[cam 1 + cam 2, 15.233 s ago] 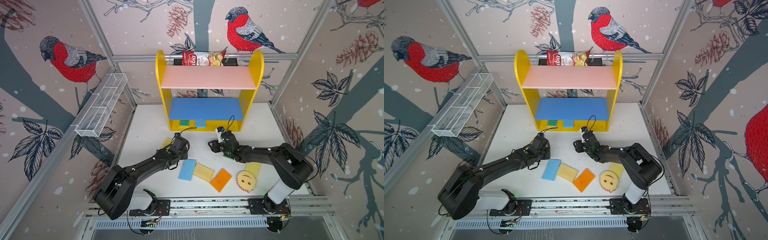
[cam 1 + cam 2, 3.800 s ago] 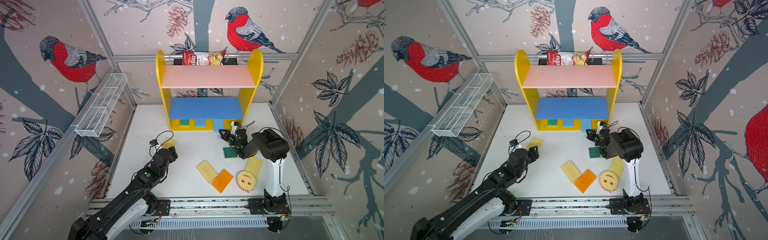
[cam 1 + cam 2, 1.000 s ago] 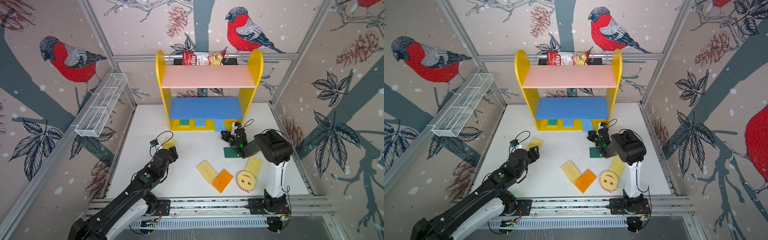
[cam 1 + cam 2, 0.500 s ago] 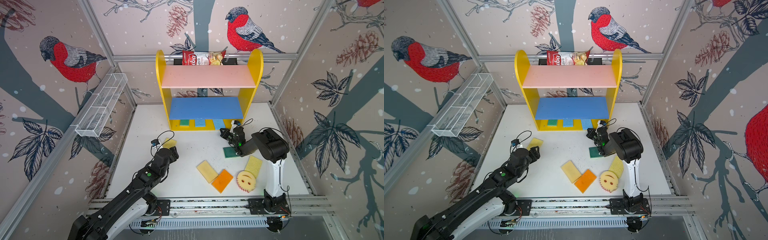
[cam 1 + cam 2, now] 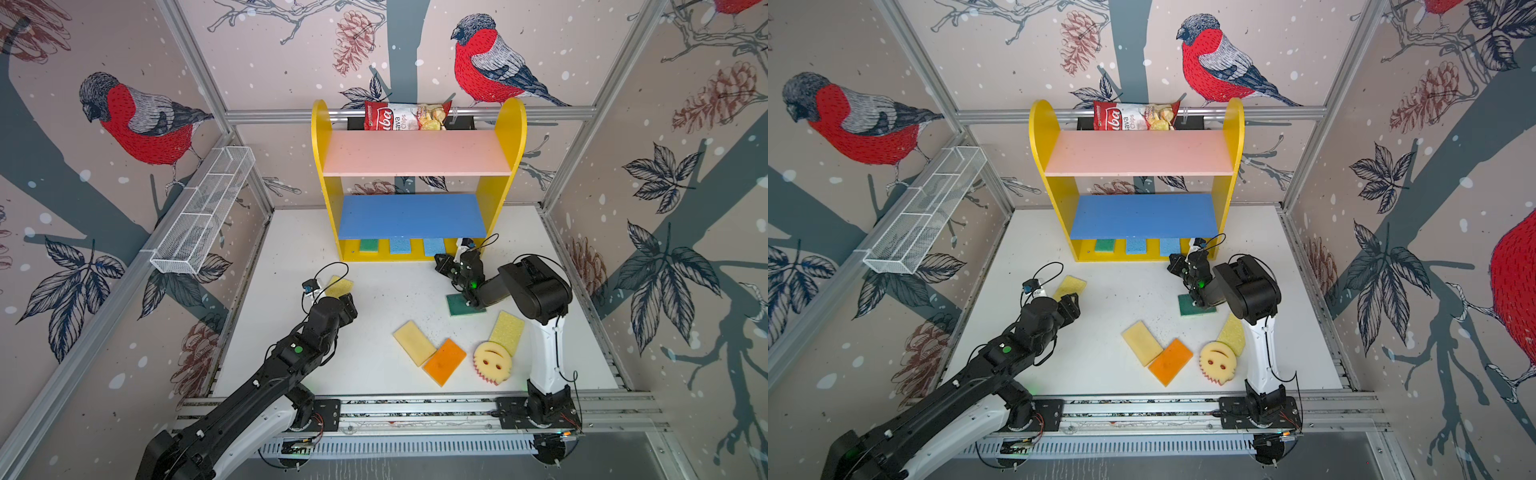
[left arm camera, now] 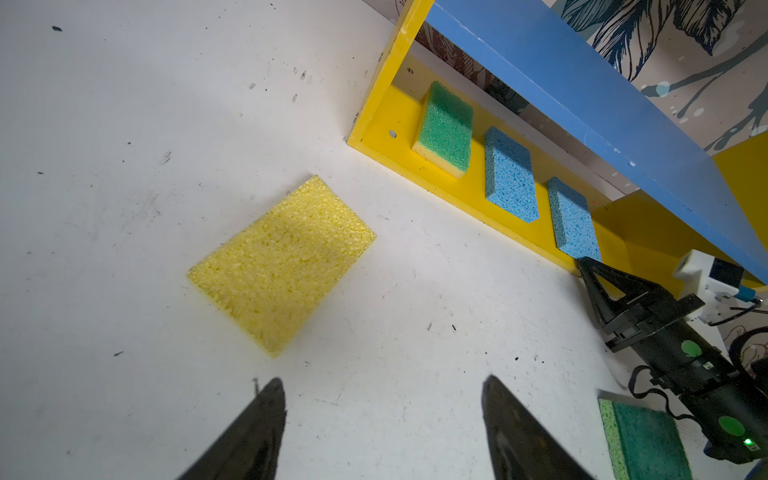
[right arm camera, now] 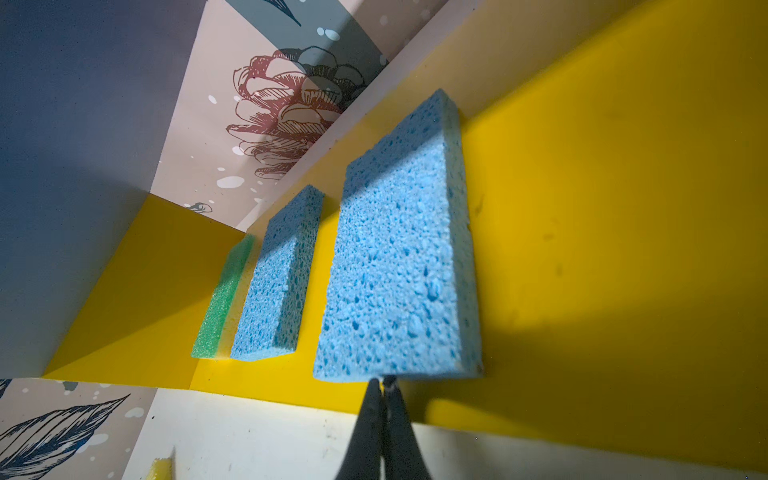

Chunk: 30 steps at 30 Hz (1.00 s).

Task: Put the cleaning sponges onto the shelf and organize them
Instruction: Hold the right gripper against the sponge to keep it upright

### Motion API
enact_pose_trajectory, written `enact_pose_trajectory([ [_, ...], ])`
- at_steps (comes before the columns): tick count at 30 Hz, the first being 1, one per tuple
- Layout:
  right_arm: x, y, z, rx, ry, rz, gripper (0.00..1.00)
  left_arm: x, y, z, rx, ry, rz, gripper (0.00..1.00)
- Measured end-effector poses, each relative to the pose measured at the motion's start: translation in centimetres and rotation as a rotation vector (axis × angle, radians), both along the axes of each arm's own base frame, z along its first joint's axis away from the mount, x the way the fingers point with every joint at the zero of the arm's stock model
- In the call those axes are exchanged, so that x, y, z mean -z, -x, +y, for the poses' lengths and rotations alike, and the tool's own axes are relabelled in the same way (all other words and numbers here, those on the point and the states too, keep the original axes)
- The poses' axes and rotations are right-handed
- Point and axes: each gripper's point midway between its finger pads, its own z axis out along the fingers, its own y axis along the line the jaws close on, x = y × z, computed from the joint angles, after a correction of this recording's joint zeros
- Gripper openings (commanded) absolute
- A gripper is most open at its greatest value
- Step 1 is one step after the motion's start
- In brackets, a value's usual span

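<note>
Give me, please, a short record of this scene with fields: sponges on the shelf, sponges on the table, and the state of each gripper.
shelf bottom tier: green sponge, middle blue sponge, right blue sponge, in a row
blue board, pink board: no sponges
table: yellow sponge, dark green sponge, pale yellow sponge, orange sponge, smiley sponge, lime-yellow sponge
left gripper: open, empty, near yellow sponge
right gripper: shut, tips at right blue sponge's near edge
</note>
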Motion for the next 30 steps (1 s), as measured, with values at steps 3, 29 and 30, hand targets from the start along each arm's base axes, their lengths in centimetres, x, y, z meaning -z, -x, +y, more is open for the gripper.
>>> enact_pose_trajectory([
  [3,0.0,-0.1,0.1,0.001,-0.001,0.004,0.06,-0.1,0.0,0.0,0.000,0.001,-0.002,0.74],
  [29,0.0,-1.3,-0.2,0.009,-0.005,0.014,0.06,0.0,-0.1,-0.1,0.000,0.004,-0.005,0.74],
  [30,0.0,-1.3,-0.1,0.009,-0.005,0.016,0.06,0.1,-0.1,-0.1,0.000,0.004,-0.005,0.74],
])
